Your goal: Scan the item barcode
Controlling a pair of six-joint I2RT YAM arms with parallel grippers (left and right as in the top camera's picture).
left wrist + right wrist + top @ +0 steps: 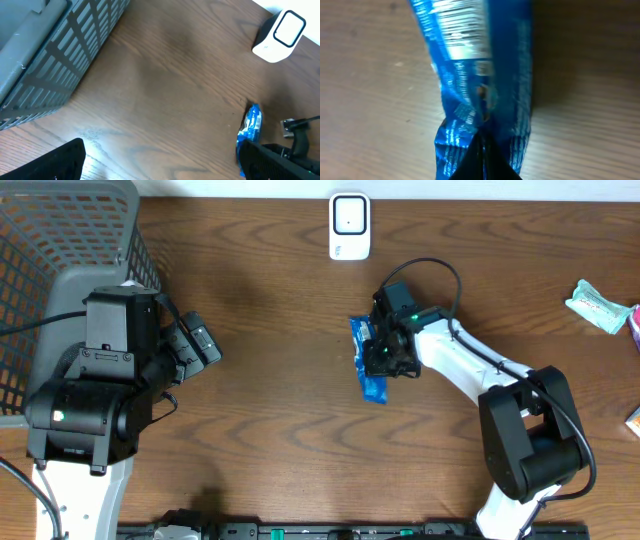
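The blue packet [371, 384] is near the middle of the wooden table [280, 420], a little to the right. The right gripper [382, 358] has it pinched near its middle. In the right wrist view the two fingertips [490, 167] meet on the foil, so this claw is closed fully, with only a thin bit of the wrapper between the jaws. In the left wrist view the packet stands on its edge and low over the wood. I cannot tell if it touches the table or hangs just above it.

The white scanner [349, 225] stands at the far edge of the table, beyond the packet and slightly to the left, well apart from it. The left gripper [200, 345] is far to the left, beside the grey wire basket [60, 240]. Its jaws are wide apart and it holds nothing.

I judge that the pick-up step is not yet done and that the carry to the scanner is not yet begun. The next move calls for letting go and gripping the packet again, and later a turn of the wrist so that the barcode faces the scanner window. The print on the wrapper is too blurred to say on which side the barcode is. The grip is only on a thin bit, so the packet could swing or slip if the move is fast.
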